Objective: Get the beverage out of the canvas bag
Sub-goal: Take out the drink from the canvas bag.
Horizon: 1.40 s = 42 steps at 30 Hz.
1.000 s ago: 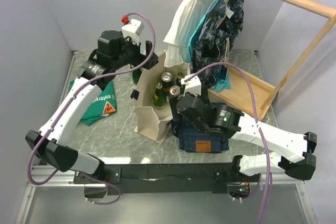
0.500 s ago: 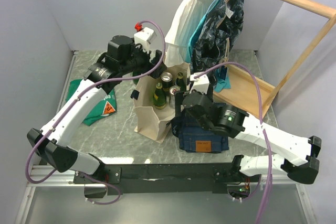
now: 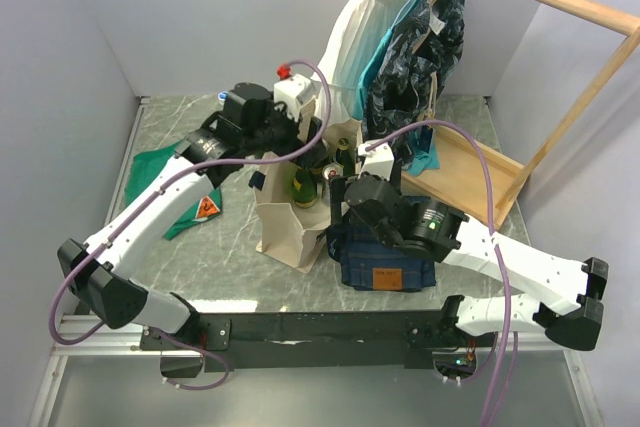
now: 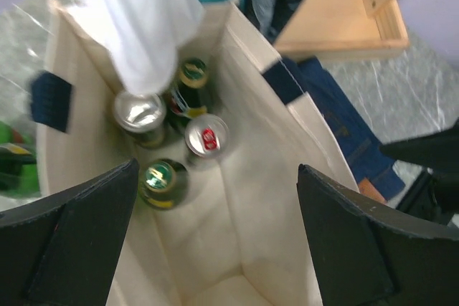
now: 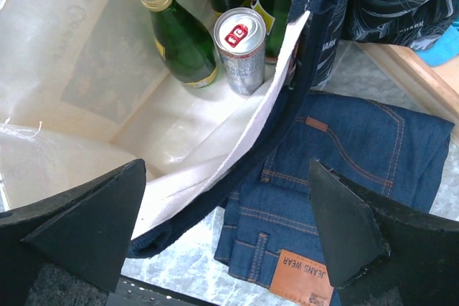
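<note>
Four beverages stand upright inside the canvas bag (image 3: 285,232), bunched at its far end: a green bottle with a gold-green cap (image 4: 159,175), a can with a red tab (image 4: 206,136), a silver-topped can (image 4: 138,111) and a second green bottle (image 4: 192,73). The left gripper (image 4: 215,177) hangs above the bag's open mouth with its fingers spread wide and nothing between them. The drinks sit below it, and in the wrist view the red-tabbed can lies closest to the middle of the gap while the capped bottle shows just beside the left finger. The right gripper (image 5: 226,170) is also spread wide, straddling the rim of the bag's right wall and its navy strap (image 5: 319,5). Whether either finger touches the cloth cannot be told. Outside that wall, folded blue jeans (image 5: 344,177) lie against the bag on the marble table (image 3: 210,267). A white garment (image 4: 143,26) droops over the bag's far edge.
</note>
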Tool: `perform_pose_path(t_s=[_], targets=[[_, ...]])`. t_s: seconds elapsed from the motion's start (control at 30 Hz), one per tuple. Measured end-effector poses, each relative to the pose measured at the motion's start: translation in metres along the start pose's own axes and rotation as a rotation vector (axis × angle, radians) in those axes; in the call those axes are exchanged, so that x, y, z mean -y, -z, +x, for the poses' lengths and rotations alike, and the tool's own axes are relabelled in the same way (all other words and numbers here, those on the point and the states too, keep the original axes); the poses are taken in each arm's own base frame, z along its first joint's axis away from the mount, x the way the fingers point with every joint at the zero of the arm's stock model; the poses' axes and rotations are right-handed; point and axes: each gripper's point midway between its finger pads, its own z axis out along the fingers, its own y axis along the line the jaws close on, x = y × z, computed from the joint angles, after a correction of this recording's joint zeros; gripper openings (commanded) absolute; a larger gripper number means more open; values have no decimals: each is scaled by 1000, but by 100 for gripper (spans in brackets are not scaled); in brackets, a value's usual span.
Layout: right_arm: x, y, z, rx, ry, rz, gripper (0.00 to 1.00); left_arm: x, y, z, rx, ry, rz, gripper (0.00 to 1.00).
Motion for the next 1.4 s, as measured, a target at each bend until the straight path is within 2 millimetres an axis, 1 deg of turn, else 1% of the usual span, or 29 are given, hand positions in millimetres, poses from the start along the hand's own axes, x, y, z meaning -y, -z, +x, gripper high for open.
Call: perform_pose_path(t_s=[0.03, 0.1, 0.13, 0.2, 0.23, 0.47, 0.57, 0.67, 0.77, 1.0, 1.03, 1.13, 1.4], targets=[[0, 0, 0, -1, 1, 0, 100, 3, -2, 6, -16, 0, 7, 99], [0, 0, 0, -1, 0, 0, 100, 6, -5, 16, -38, 0, 14, 99], [-1, 0, 0, -1, 0, 0, 100, 7, -6, 20, -50, 0, 15, 97], [0, 0, 0, 0, 0, 1, 100, 5, -8, 26, -66, 1, 4, 96], [0, 0, 0, 0, -1, 1, 100, 4, -9, 28, -71, 0, -6, 95], [0, 0, 0, -3, -9, 4, 100, -17, -23, 46, -122, 1, -103, 88], [1, 0, 1, -5, -12, 6, 100, -27, -35, 62, -173, 7, -145, 85], [1, 0, 1, -5, -13, 6, 100, -35, -45, 78, -225, 15, -175, 85], [1, 0, 1, -7, -12, 9, 100, -39, -52, 89, -256, 17, -190, 84], [3, 0, 1, -5, -10, 14, 100, -47, -57, 96, -273, 17, -228, 79], [3, 0, 1, -5, -10, 15, 100, -48, -58, 97, -275, 18, -233, 76], [3, 0, 1, -4, -10, 16, 100, -51, -61, 101, -286, 22, -245, 72], [5, -1, 0, -3, -12, 21, 100, -54, -63, 102, -286, 20, -265, 68]])
